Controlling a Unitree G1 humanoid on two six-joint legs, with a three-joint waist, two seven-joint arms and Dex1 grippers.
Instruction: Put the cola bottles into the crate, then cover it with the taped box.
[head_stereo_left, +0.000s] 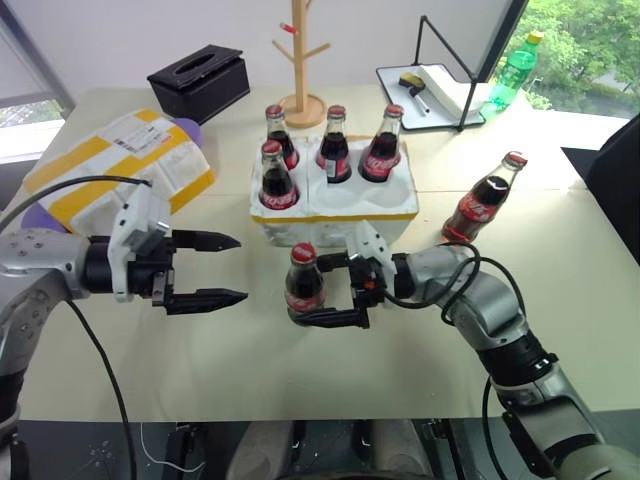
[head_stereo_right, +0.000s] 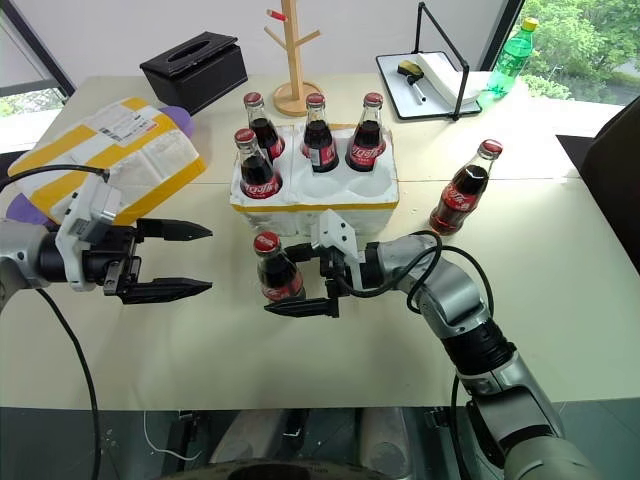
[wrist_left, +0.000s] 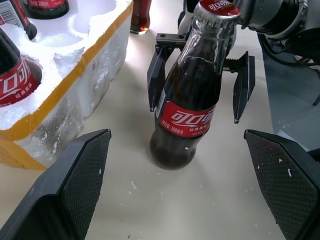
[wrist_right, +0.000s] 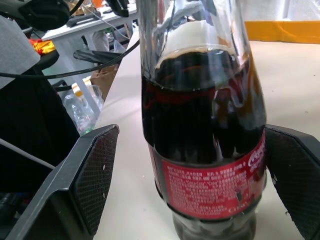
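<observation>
The white foam crate (head_stereo_left: 335, 210) with a yellow band stands mid-table with several cola bottles (head_stereo_left: 335, 142) upright in its wells. In front of the crate another cola bottle (head_stereo_left: 303, 285) stands on the table. My right gripper (head_stereo_left: 318, 290) is open around it, one finger on each side and apart from the glass in the right wrist view. My left gripper (head_stereo_left: 232, 268) is open and empty, a short way to the left of that bottle and pointing at it. One more cola bottle (head_stereo_left: 485, 198) stands right of the crate. The taped box (head_stereo_left: 120, 165) lies at the left.
A black tissue box (head_stereo_left: 200, 80) and a wooden peg stand (head_stereo_left: 300, 60) are behind the crate. A green plastic bottle (head_stereo_left: 515, 70) and a framed tray (head_stereo_left: 430, 85) sit at the back right. Something purple (head_stereo_left: 188, 128) pokes out from under the taped box.
</observation>
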